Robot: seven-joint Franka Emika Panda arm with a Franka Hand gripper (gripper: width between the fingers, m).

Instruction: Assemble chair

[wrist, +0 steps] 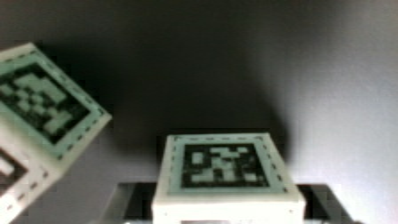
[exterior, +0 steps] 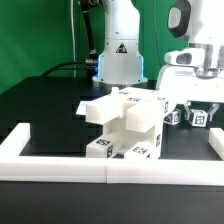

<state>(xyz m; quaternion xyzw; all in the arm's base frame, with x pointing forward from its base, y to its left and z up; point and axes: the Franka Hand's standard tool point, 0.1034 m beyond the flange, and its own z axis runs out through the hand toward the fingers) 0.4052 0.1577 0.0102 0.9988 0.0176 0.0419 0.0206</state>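
At the exterior view's right, low over the bench (exterior: 45, 112), the fingers (wrist: 135, 203) stood narrow, clamped flat against two opposite sides of one small cube with its tag facing up. We judged this a hold meant for carrying the cube to the chair (exterior: 125, 120). That part-built chair sat mid-bench, just behind the border wall (exterior: 60, 165) and apart from the cube. We counted two small cubes in the exterior view, one between the fingers and one left of them, a possible third too cut off to tell, one chair cluster, and two tagged pieces in the wrist view.
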